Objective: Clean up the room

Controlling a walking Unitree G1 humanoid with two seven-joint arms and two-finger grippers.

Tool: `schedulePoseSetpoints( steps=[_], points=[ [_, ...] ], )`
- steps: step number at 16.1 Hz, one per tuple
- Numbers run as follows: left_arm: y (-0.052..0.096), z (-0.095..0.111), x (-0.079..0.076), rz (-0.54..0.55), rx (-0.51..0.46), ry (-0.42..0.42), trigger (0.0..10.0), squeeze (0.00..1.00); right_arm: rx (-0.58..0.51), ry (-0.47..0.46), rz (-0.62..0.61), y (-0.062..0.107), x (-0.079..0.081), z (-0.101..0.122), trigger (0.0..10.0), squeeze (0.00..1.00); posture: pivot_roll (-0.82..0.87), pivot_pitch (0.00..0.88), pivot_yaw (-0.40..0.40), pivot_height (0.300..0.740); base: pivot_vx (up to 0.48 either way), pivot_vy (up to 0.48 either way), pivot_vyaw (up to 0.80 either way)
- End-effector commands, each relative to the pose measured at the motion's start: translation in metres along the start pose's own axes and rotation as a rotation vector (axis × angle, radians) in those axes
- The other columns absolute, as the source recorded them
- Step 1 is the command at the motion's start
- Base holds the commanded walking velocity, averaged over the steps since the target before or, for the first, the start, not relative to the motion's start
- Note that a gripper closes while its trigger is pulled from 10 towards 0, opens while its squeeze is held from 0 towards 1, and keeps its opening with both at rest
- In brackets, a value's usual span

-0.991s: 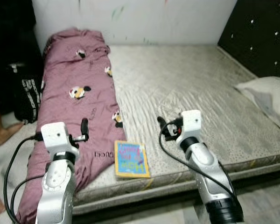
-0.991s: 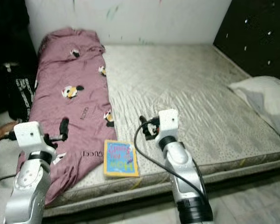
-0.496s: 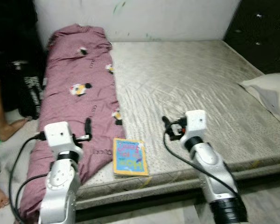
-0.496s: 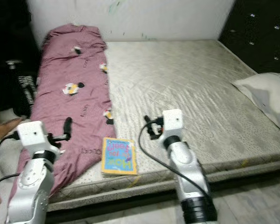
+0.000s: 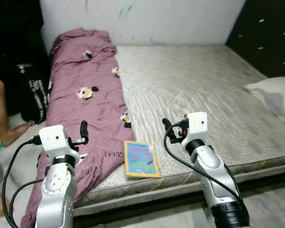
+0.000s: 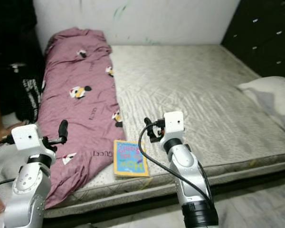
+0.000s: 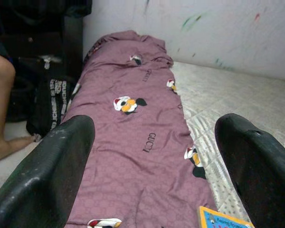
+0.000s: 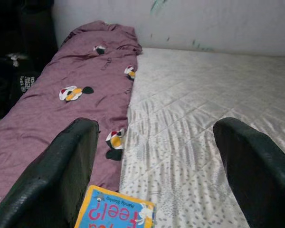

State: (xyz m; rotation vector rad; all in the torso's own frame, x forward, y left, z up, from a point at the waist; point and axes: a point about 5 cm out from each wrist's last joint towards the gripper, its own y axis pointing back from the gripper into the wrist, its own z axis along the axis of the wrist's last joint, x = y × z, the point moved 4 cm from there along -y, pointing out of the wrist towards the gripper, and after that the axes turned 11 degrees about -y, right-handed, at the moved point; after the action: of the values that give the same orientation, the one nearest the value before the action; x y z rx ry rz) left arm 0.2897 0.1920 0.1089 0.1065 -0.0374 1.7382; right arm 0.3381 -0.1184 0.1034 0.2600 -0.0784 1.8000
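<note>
Standing at the foot of a bare grey quilted mattress (image 5: 194, 90), the robot holds both silver arms raised in the left eye view. Its left claw (image 5: 83, 129) hovers over a mauve cartoon-print blanket (image 5: 88, 95) that runs along the bed's left side, while the right claw (image 5: 167, 127) hangs above the bare mattress. A thin blue-and-yellow picture book (image 5: 141, 159) lies flat near the mattress's front edge, between the two arms and just beside the blanket's lower corner. A grey pillow (image 5: 274, 92) rests at the right edge, and a person's bare leg (image 5: 2, 111) stands on the floor at far left, beside what looks like a black bag with white lettering (image 5: 34, 97).

From the right eye view, the book sits just left of the right arm.

Seen from the left wrist, the left claw's fingers (image 7: 52, 173) are spread wide, gripping nothing, the blanket stretching away between them.

Seen from the right wrist, the right claw's fingers (image 8: 61, 171) are likewise parted and empty, the book just below.
</note>
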Motion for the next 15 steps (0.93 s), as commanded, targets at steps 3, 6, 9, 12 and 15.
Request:
schedulePoseSetpoints(
  steps=[3, 6, 9, 12, 15],
  points=[
    [0.0006, 0.0020, -0.0029, -0.007, -0.003, -0.003, 10.0, 0.00, -0.018, -0.004, -0.009, 0.0019, -0.0045, 0.0042, 10.0, 0.00, -0.02, 0.000, -0.061, 0.720, 0.000, 0.000, 0.00],
    [0.0001, 0.0016, -0.0034, -0.010, -0.001, 0.000, 10.0, 0.00, -0.018, -0.005, -0.009, 0.0019, -0.0046, 0.0043, 10.0, 0.00, -0.02, 0.000, -0.061, 0.685, 0.000, 0.000, 0.00],
    [0.0001, 0.0019, -0.0038, -0.009, -0.002, 0.001, 10.0, 0.00, -0.015, -0.005, -0.005, 0.0019, -0.0044, 0.0039, 10.0, 0.00, -0.02, 0.000, -0.060, 0.645, 0.000, 0.000, 0.00],
    [0.0000, 0.0024, -0.0040, -0.008, -0.005, 0.000, 10.0, 0.00, -0.012, -0.005, 0.000, 0.0016, -0.0041, 0.0036, 10.0, 0.00, -0.02, 0.000, -0.063, 0.612, 0.000, 0.000, 0.00],
    [0.0002, 0.0019, -0.0026, 0.007, -0.001, -0.006, 10.0, 0.00, -0.008, -0.003, -0.001, 0.0016, -0.0044, 0.0030, 10.0, 0.00, -0.02, 0.000, -0.064, 0.592, 0.000, 0.000, 0.00]
  ],
)
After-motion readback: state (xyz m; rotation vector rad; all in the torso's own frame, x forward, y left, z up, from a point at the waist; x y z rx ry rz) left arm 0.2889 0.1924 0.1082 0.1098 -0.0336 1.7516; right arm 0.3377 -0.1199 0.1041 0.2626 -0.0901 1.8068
